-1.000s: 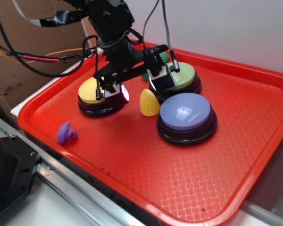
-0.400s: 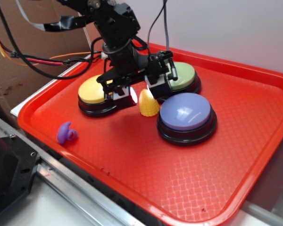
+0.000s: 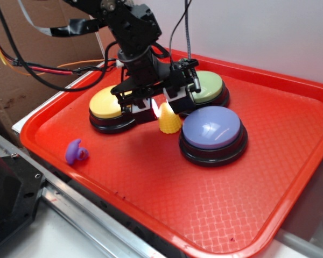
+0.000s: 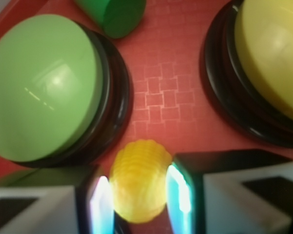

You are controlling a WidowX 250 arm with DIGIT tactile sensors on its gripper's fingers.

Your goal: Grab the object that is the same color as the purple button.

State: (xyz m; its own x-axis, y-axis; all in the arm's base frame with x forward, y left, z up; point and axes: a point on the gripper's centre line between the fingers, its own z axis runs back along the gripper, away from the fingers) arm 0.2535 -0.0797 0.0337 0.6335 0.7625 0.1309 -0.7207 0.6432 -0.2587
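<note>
The small purple toy (image 3: 76, 152) lies near the front left edge of the red tray (image 3: 151, 183), far from my gripper and untouched. The purple button (image 3: 212, 128) stands at the tray's middle, just right of my gripper (image 3: 162, 107). My gripper is lowered over a yellow ridged cone (image 3: 170, 122) standing between the buttons. In the wrist view the cone (image 4: 139, 180) fills the gap between my two glowing pads (image 4: 178, 195), which press its sides. The purple toy and purple button are out of the wrist view.
A yellow button (image 3: 107, 103) stands left of my gripper and a green button (image 3: 207, 88) behind it, both close. The wrist view shows the green button (image 4: 39, 87), the yellow button (image 4: 271, 58) and a green cylinder (image 4: 115, 14) beyond them. A white wall rises behind the tray.
My gripper has stayed low over the yellow cone, and its fingers have closed in on the cone's sides. The purple toy has not moved.
</note>
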